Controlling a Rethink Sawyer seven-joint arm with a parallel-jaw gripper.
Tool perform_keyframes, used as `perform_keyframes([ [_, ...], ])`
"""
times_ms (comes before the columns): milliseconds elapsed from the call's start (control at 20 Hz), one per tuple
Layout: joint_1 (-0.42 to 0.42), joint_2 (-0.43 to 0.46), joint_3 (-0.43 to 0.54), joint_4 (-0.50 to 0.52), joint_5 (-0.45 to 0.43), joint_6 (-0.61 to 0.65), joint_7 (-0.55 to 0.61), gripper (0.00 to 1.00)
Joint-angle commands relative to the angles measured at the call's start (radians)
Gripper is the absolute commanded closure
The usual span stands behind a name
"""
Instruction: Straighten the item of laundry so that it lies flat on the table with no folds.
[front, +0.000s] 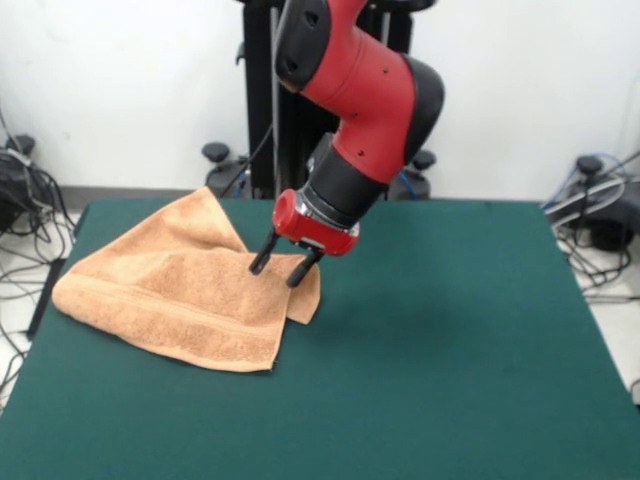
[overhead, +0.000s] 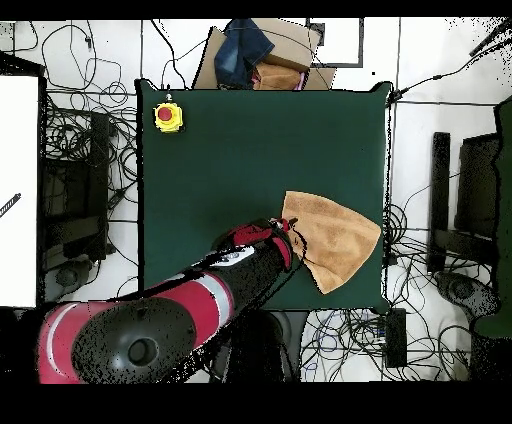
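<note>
The peach-orange towel (front: 180, 290) lies crumpled on the left part of the dark green table (front: 450, 350). Its far corner is turned over towards the table's back edge, and a small flap hangs folded at its right side. A woven band runs along its near edge. My gripper (front: 282, 265) is open, tilted, with its fingertips (front: 262, 262) just over the towel's right part, by the folded flap. In the overhead view the towel (overhead: 340, 245) lies near the table's right edge, with the gripper (overhead: 290, 232) at its left edge.
A yellow box with a red button (overhead: 168, 116) sits on the table's corner in the overhead view. Cardboard and blue cloth (overhead: 255, 50) lie beyond the table's top edge. Cables cover the floor around the table (overhead: 250, 150).
</note>
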Motion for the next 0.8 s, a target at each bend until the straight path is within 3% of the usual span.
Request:
perform_keyframes([
  [50,0.021,0.025,0.05,0.025,0.089,-0.018,0.244,0.0],
  [800,0.06,0.053,0.055,0.021,0.152,-0.068,0.245,0.0],
])
